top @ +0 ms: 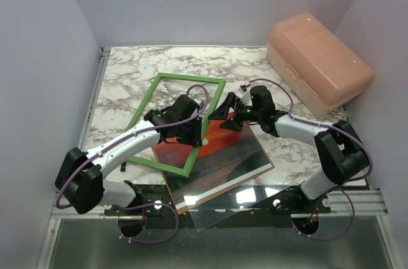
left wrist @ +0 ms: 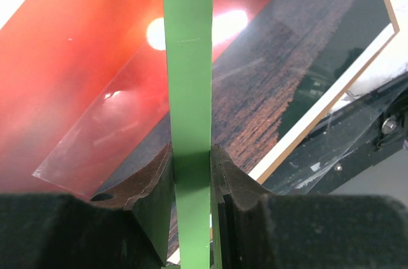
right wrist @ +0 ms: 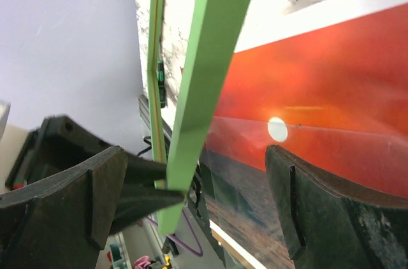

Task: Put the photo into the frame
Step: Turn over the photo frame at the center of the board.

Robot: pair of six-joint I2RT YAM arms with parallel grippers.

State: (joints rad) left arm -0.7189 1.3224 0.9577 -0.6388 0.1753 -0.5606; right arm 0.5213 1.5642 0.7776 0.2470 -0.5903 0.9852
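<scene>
Nearest you, well on your side of the frame: a clear sheet, thin, glossy, glare on it, lying over the table's near edge.

Beside it, just nearer than the frame's near corner: a plain brown backing board, flat and matte. Only its edge strip shows.

On that board lies the photo, face up. It is a smooth rectangular print with a red-orange sky, a small white sun, dark rippled water and a white border. The frame's near right corner overlaps the photo's upper left part. The rest of the photo lies outside the frame, to its right and nearer you.

The frame itself is thin flat rails, bright green and matte, a rectangle turned at a slant on the marble-patterned table.

The left gripper is clamped on the frame's right rail, with dark pads pressed to both edges of the green strip and the photo beneath.

The right gripper sits at the frame's right rail, about midway along it, fingers spread wide and holding nothing. In its wrist view a green rail crosses between them. You cannot tell whether they reach it.

Farthest, well right of the frame: a salmon-pink, translucent plastic box with rounded corners and its lid on.
</scene>
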